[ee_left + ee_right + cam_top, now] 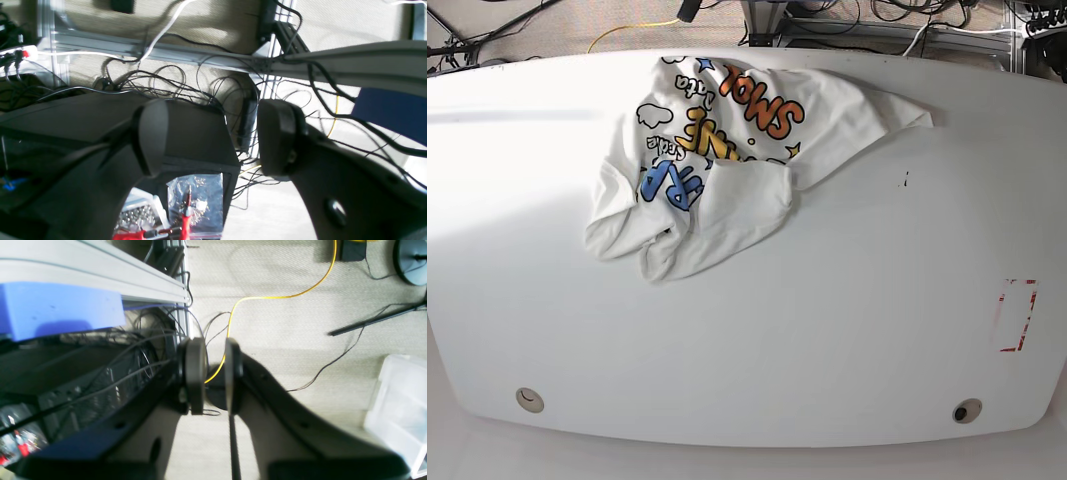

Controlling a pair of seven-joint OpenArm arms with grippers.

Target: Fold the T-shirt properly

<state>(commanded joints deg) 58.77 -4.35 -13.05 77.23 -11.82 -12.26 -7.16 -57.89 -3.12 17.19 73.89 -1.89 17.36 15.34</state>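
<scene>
The T-shirt [727, 150] lies crumpled on the white surface [827, 330]. The left claw [213, 136] gapes wide, holding nothing; the right claw [213, 376] is narrowly parted, also holding nothing.

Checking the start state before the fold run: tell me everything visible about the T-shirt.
The T-shirt is white, soft-looking fabric printed with bubble letters in orange, yellow and blue, black-outlined clouds and small stars. It lies crumpled and unfolded, print side up, on the white table near the far edge, left of centre. One part stretches right toward the far side; bunched folds hang toward the near left, with a flap lapped over the blue letters. Only the table touches it; no gripper shows in the base view.
</scene>
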